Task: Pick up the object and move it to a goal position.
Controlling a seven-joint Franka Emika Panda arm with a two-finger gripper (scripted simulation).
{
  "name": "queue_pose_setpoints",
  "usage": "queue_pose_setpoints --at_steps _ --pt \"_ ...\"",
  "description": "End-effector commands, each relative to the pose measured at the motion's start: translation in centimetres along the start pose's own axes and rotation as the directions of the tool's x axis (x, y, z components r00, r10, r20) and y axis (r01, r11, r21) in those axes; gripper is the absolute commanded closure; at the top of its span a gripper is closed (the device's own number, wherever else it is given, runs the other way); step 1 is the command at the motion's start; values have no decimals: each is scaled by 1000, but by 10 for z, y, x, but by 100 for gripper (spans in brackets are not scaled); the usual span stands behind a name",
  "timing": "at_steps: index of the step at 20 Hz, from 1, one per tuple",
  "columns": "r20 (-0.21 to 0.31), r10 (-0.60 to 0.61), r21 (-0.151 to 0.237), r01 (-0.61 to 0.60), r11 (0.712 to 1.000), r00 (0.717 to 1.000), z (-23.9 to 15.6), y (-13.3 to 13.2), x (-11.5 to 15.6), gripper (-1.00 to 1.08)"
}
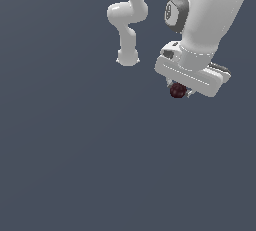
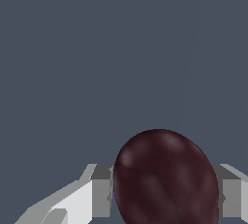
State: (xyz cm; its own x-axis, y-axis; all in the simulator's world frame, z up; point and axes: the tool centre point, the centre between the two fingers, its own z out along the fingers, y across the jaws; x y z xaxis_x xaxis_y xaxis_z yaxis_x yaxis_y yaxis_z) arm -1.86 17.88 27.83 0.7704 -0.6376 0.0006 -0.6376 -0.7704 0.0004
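The tool (image 1: 181, 91), toward the exterior view's upper right, has its fingers (image 2: 101, 191) pressed against both sides of the maroon ball (image 1: 177, 90), gripping it.

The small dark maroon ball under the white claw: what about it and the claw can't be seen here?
- Small dark maroon ball: wrist view's edge cuts off its lower part; in the exterior view the white gripper covers its top.
- Fingertips: visible on either side of the ball in the wrist view, too small in the exterior view.
- Goal position: no marker in either view.
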Motion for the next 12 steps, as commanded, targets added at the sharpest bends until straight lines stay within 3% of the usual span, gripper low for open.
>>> queue_pose_setpoints --at_steps 1,12 --pt "0 1 0 -1 1000 1000 -24 -3 -14 108" --pt "0 0 0 0 1000 1000 -87 -16 -51 108"
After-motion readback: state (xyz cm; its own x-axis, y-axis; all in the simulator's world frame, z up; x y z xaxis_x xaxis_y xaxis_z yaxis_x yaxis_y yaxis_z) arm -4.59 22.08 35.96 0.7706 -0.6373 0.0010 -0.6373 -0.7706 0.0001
